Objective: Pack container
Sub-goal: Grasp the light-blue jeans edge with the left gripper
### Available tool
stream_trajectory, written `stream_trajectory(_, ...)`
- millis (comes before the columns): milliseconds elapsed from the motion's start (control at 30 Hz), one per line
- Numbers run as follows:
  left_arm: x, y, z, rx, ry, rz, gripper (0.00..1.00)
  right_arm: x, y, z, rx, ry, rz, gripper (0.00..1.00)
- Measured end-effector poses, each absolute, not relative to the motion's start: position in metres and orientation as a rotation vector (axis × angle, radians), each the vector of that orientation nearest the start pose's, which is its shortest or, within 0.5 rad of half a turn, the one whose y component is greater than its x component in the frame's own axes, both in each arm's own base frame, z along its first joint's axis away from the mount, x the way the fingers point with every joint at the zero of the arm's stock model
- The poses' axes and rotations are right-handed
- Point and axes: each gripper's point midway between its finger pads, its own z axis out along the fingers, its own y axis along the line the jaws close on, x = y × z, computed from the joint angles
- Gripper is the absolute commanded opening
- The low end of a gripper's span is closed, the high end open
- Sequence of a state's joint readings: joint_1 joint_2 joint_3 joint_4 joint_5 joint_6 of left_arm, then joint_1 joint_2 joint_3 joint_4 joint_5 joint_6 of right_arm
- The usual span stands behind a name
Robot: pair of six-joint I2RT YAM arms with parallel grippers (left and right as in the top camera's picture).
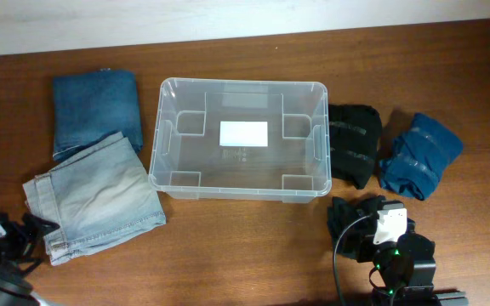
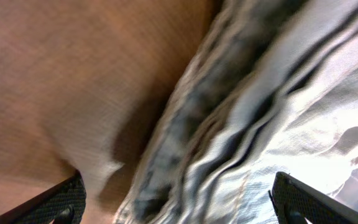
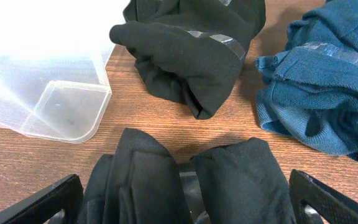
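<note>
My left end effector (image 2: 178, 208) hangs spread open over pale jeans (image 2: 272, 118), my right end effector (image 3: 185, 202) likewise open over a black bundle (image 3: 166, 177), and the container (image 1: 241, 83) sits mid-table (image 1: 245, 255), its white label (image 1: 243, 133) unreadable.

Container (image 1: 245, 168) seemingly unobstructed; clothes (image 1: 96, 200) either side

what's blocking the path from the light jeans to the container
Nothing visible. The light jeans lie right beside the container, at its left wall, and it is open on top, holding only its white label.
</note>
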State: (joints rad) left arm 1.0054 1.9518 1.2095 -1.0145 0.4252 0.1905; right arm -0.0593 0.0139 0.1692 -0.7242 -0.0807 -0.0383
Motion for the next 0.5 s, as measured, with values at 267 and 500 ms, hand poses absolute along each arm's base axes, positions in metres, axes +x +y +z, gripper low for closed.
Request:
stream_trajectory(267, 0.262, 0.184, 0.006, -0.935, 2.668, -0.707, 0.68, 0.196, 0.002, 0.082, -0.025, 2.138, 0.029, 0.98)
stream_trajectory(500, 0.266, 0.170, 0.000, -0.902, 2.632, -0.799, 0.43, 0.196, 0.002, 0.082, -0.026, 2.138, 0.029, 0.98)
